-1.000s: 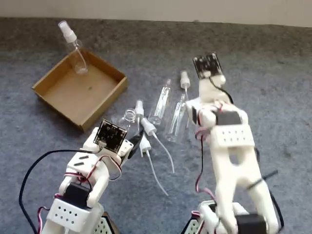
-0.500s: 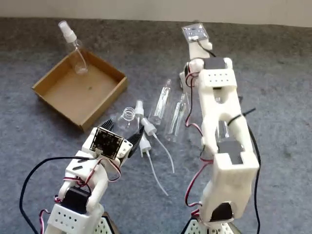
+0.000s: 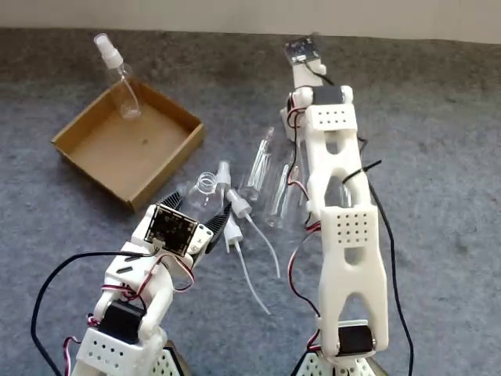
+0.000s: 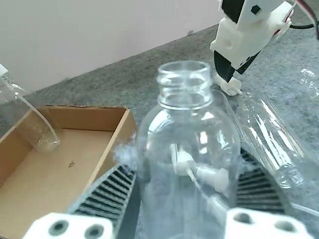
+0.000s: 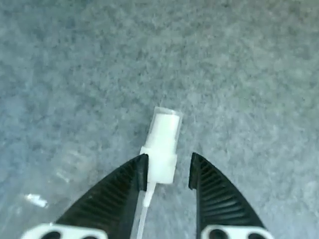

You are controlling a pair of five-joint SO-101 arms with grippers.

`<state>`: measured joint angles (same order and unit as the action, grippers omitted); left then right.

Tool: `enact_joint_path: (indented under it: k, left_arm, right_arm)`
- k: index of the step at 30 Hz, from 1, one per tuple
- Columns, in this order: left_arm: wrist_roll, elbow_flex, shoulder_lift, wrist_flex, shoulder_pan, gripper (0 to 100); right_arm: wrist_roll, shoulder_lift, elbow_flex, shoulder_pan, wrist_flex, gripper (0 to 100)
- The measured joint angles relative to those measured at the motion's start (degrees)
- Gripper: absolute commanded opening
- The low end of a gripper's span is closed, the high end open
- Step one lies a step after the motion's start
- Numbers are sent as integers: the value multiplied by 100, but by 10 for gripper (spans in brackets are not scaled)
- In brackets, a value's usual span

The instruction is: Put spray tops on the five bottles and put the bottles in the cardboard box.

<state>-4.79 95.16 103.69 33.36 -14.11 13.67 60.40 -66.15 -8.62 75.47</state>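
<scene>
My left gripper (image 3: 202, 207) (image 4: 187, 174) is shut on a clear bottle (image 4: 185, 139) whose open neck (image 3: 205, 184) points up. My right arm stretches far across the table. Its gripper (image 5: 168, 162) is open, with its fingers on either side of a white spray top (image 5: 162, 144) lying on the carpet. One finger touches the top and the other stands slightly off it. Two bare bottles (image 3: 258, 163) (image 3: 282, 189) lie mid-table. Loose spray tops (image 3: 236, 206) (image 3: 232, 233) with long tubes lie beside my left gripper. The cardboard box (image 3: 102, 149) (image 4: 60, 164) holds one capped bottle (image 3: 121, 86) leaning on its far wall.
Grey carpet covers the whole table. The box sits at the far left, a short way from my left gripper. My right arm's long white body (image 3: 340, 227) hangs over the right side of the lying bottles. A pale wall runs along the far edge.
My right arm has stretched out from near the middle to the far side, bringing its gripper around the spray top beyond the lying bottles. My left gripper shifted slightly with the bottle.
</scene>
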Motion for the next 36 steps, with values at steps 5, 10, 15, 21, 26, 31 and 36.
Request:
enact_joint_path:
  k: [5,10,15,21,26,31,36]
  left_arm:
    - [0,0,0,0,0,144]
    - [0,0,0,0,0,144]
    - [0,44,0,0,0,144]
    - [0,70,0,-176,0,146]
    - [0,70,0,-202,-316,147]
    - [0,70,0,-229,-492,148]
    - [0,70,0,-229,-712,148]
  right_arm:
    - [0,747,-765,-79,35,132]
    - [70,1073,-993,-97,35,116]
    - [431,1099,-1046,-79,35,16]
    - [475,1116,-1433,-62,132,9]
    - [475,1116,-2505,-18,818,9]
    - [475,1073,-2699,-44,1407,9]
    - [484,290,-2699,-26,2040,9]
